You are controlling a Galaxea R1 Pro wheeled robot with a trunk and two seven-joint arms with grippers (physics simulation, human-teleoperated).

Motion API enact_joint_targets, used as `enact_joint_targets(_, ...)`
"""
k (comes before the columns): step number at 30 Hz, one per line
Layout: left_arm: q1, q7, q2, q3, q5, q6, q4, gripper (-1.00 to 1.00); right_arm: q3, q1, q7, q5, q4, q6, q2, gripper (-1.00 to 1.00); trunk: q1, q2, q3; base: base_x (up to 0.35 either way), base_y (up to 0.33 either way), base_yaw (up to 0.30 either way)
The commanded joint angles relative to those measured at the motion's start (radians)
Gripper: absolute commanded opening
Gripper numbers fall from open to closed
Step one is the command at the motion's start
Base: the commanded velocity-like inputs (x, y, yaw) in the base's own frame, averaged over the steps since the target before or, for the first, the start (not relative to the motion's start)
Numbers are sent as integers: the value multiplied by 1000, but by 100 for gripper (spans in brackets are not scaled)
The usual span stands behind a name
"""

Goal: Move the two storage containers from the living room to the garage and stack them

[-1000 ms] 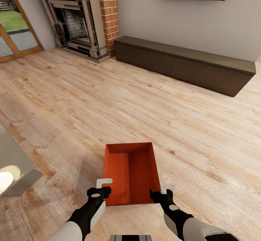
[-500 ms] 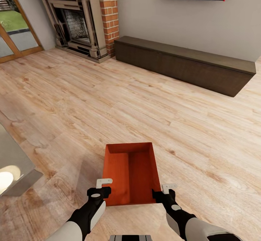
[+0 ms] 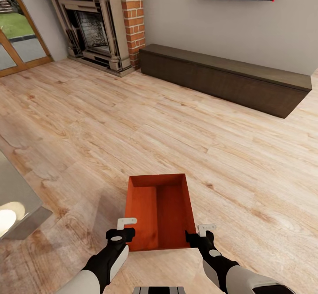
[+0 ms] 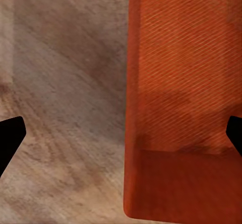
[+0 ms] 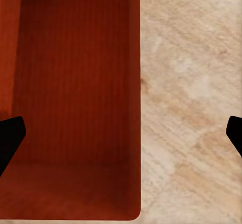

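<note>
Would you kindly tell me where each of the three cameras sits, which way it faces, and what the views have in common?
Head view: high on the robot, looking forward and down at the red-orange open-topped rectangular container on the light wood plank floor; left pincer and right pincer flank it.
Left wrist view: looks down the left pincer's wide-apart dark fingertips, straddling the container's wall.
Right wrist view: likewise, the right pincer straddling the opposite wall.
Shared: all three show the container and floor.
</note>
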Motion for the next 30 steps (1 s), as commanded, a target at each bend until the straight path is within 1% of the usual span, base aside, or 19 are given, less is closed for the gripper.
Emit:
enact_joint_targets(1, 0, 9, 1, -8, 10, 5, -2, 100, 5, -1, -7, 4, 1, -2, 0, 100, 0, 0, -1, 0, 0, 0)
enact_joint_targets(7, 0, 9, 0, -8, 10, 5, -2, 100, 5, -1, -8, 4, 1, -2, 0, 100, 0, 0, -1, 16, 0, 0)
enact_joint_targets(13, 0, 9, 1, -8, 10, 5, -2, 100, 5, -1, -8, 4, 1, -2, 1, 100, 0, 0, -1, 142, 0, 0)
enact_joint_targets(17, 0, 9, 0, -8, 10, 5, 0, 100, 3, -1, -9, 3, 1, -3, 2, 100, 0, 0, -1, 49, 0, 0)
enact_joint_targets(19, 0, 9, 0, -8, 10, 5, 1, 100, 3, -1, -9, -8, 1, -3, 2, 100, 0, 0, -1, 12, 0, 0)
enact_joint_targets(21, 0, 9, 0, -8, 10, 5, 1, 100, 2, -1, -13, -35, 1, -2, 2, 100, 0, 0, -1, 4, 0, 0)
enact_joint_targets(23, 0, 9, 0, -8, 10, 5, 1, 100, 2, -1, -19, -50, 1, -2, 2, 100, 0, 0, -1, 2, 0, 0)
enact_joint_targets(26, 0, 9, 0, -8, 9, 5, 1, 100, 2, -1, -24, -58, 1, -2, 1, 100, 0, 0, -1, 0, 0, 0)
enact_joint_targets(30, 0, 9, 0, -8, 9, 5, 2, 100, 3, -1, -24, -55, 1, -2, 1, 100, 0, 0, -1, 0, 0, 0)
